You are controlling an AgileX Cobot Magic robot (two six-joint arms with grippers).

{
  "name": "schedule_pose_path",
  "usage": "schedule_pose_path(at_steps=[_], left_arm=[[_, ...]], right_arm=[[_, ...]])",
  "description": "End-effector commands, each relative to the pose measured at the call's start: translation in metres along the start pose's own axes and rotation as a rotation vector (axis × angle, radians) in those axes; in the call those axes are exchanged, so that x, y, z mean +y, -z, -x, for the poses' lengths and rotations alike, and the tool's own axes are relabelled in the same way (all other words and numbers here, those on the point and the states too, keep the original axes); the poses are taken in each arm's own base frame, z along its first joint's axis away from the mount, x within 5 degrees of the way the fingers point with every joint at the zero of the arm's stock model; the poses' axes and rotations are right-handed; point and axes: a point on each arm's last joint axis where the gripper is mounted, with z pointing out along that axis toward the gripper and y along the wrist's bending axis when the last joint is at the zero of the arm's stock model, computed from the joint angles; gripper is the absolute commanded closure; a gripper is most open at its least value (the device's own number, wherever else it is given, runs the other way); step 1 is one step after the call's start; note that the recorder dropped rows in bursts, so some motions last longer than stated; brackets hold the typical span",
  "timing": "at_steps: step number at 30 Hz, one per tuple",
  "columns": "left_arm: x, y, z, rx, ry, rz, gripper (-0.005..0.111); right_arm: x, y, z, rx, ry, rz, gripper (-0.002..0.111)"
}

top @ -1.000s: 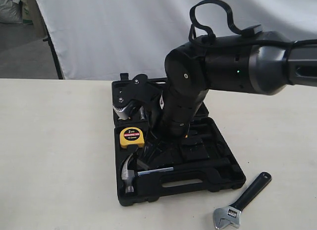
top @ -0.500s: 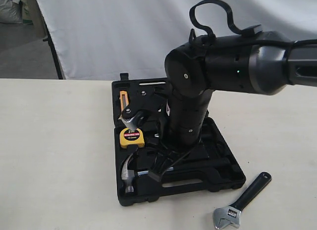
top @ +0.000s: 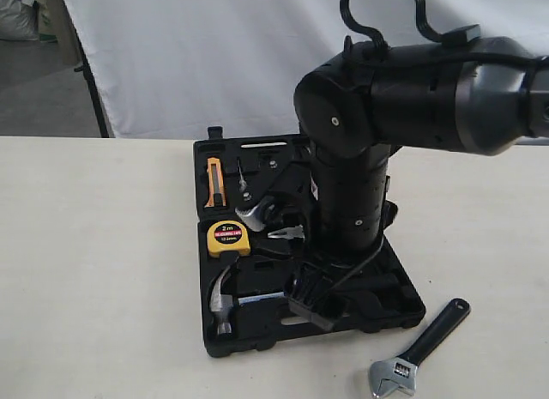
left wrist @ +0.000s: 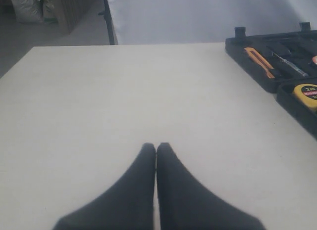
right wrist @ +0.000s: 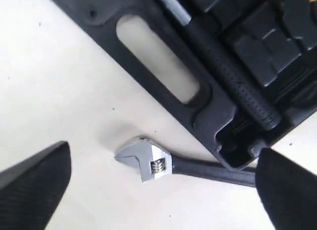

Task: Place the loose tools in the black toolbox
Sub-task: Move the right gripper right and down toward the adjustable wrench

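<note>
The black toolbox (top: 390,309) lies open on the table. The claw hammer (top: 225,298) rests in its front recess, and its black handle (right wrist: 233,81) shows in the right wrist view. The adjustable wrench (top: 419,349) lies loose on the table, just off the box's front right corner. My right gripper (top: 310,303) hangs open over the front of the box. In its wrist view the wrench head (right wrist: 147,160) lies between its wide-spread fingers (right wrist: 34,185), untouched. My left gripper (left wrist: 156,149) is shut and empty over bare table, left of the box. The tape roll is out of view.
A yellow tape measure (top: 228,237) and an orange-handled tool (top: 214,181) sit in the box's left recesses. The box's handle cut-out (right wrist: 158,62) is near the wrench. The right arm (top: 352,193) hides the box's middle. A white backdrop stands behind the table.
The right arm has shifted a little from over the box's middle toward its front right, and its gripper has opened. The wrench and hammer have stayed put.
</note>
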Motion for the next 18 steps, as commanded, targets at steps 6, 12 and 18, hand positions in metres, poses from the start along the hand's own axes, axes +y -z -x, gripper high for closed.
schedule_pose_path(at_steps=[6,12,18], left_arm=[[0.001,0.000,0.002,-0.020,0.000,0.021,0.106],[0.001,0.000,0.002,-0.020,0.000,0.021,0.106],[0.001,0.000,0.002,-0.020,0.000,0.021,0.106]], right_arm=[[0.009,0.001,-0.035,0.073,0.100,0.022,0.011],[0.029,-0.032,-0.081,0.145,0.372,0.078,0.011],[0.030,-0.071,-0.085,0.143,0.545,0.017,0.011]])
